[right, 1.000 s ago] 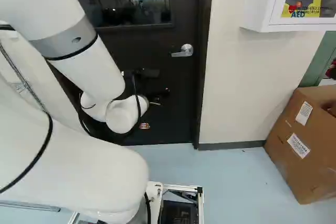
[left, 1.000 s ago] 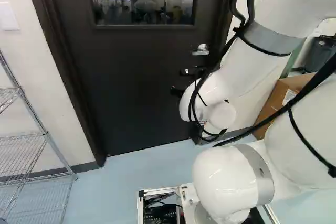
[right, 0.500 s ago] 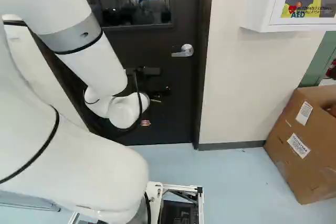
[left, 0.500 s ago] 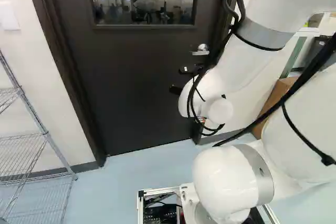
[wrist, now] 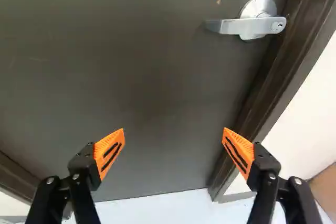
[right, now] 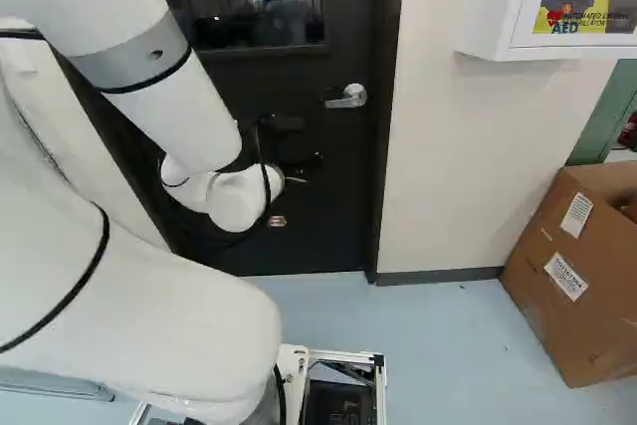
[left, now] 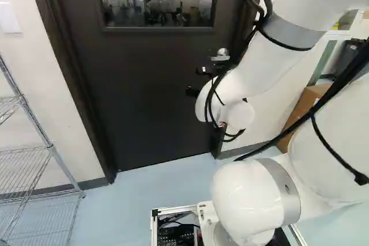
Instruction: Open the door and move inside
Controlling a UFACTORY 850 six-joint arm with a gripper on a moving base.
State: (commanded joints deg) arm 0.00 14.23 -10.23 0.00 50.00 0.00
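Observation:
Partly hidden behind the white wrist joints, my gripper (right: 278, 221) shows as small black parts in the right base view, at mid-height before the dark door (right: 343, 186). In the wrist view the gripper (wrist: 174, 131) stands open, its orange pads wide apart with only the door's face beyond them. The silver lever handle (wrist: 247, 25) lies ahead of the fingers, nearer the side of the finger by the door frame, and nothing touches it. In the right base view the handle (right: 347, 97) sits above and to the right of the gripper. The door (left: 150, 84) stands shut in its frame.
Wire shelving (left: 49, 148) stands at the left of the left base view. Right of the door frame (right: 386, 146) are a pale wall, a white defibrillator cabinet (right: 483, 7) and a large cardboard box (right: 567, 266) on the floor.
The arm's wrist and gripper have risen slightly before the door, and the upper links have shifted a little. The base and the door have not moved.

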